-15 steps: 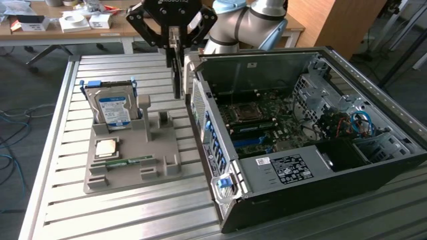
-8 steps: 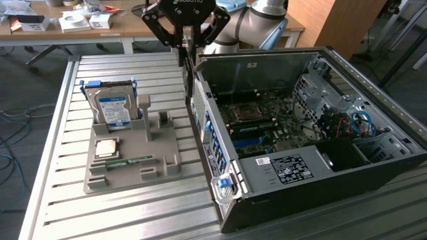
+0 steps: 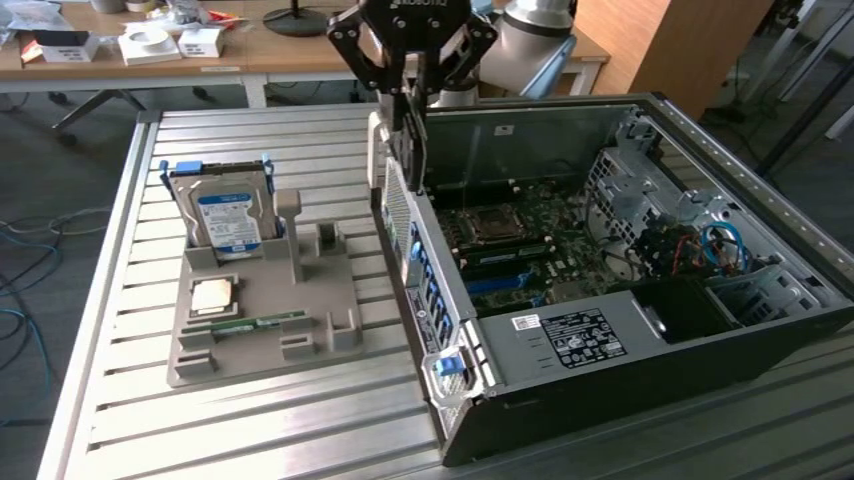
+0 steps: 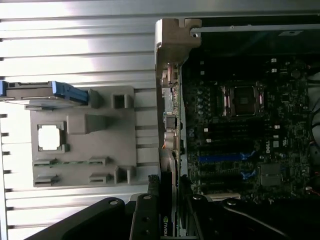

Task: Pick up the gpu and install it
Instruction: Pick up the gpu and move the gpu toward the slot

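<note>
One arm (image 3: 534,35) comes into the exterior view at 12 o'clock, its wrist turned so that the black gripper (image 3: 412,88) points straight down at the table (image 3: 200,430). Its fingers (image 3: 400,72) are clamped on the top edge of the gpu (image 3: 415,150), which hangs upright below them, clear of any surface. The card's dark side faces 9 o'clock and a pale edge shows on the side towards the machine.

Taking the open computer case (image 3: 763,178) as the clock's centre, the held card sits at about 10 o'clock, directly over the case's rear wall (the wall with the ports). It is above the motherboard (image 3: 534,240), not seated in it. The wrist view shows the card edge-on between the two black fingers (image 4: 145,220), a green logo on its lower part, and the blue slots of the board just beside it.

From the gripper, a grey parts tray (image 3: 267,350) lies at 7 o'clock on the slatted metal table, well apart from the case. A hard drive (image 3: 227,220) with a blue-white label stands upright at the tray's far end. Nearer the camera, a square processor chip (image 3: 214,297) lies flat and a narrow green memory stick (image 3: 260,323) stands on its long edge.
</note>
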{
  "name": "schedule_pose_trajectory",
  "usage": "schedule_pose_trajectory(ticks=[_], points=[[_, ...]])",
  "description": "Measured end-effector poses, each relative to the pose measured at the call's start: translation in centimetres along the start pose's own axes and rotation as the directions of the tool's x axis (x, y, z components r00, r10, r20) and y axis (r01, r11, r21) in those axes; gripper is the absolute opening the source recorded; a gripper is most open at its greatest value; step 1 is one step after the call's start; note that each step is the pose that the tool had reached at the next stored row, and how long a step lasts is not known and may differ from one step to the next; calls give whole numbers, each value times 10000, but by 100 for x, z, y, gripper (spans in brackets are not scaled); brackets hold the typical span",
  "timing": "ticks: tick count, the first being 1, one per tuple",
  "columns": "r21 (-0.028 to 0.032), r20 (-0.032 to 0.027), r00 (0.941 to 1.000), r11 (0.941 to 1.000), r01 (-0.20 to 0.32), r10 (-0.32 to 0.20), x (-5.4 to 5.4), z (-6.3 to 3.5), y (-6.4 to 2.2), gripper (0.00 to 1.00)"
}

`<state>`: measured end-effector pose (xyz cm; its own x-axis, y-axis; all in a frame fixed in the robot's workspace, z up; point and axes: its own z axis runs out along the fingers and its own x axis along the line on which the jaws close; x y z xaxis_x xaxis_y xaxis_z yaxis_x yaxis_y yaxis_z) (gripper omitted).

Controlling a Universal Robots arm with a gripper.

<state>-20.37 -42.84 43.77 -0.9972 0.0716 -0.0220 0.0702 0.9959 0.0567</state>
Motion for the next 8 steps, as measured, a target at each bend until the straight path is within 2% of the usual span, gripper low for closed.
schedule_pose_trajectory(ticks=[8], points=[[-3,0,10000,10000,7,-7,-340,9,24,26]])
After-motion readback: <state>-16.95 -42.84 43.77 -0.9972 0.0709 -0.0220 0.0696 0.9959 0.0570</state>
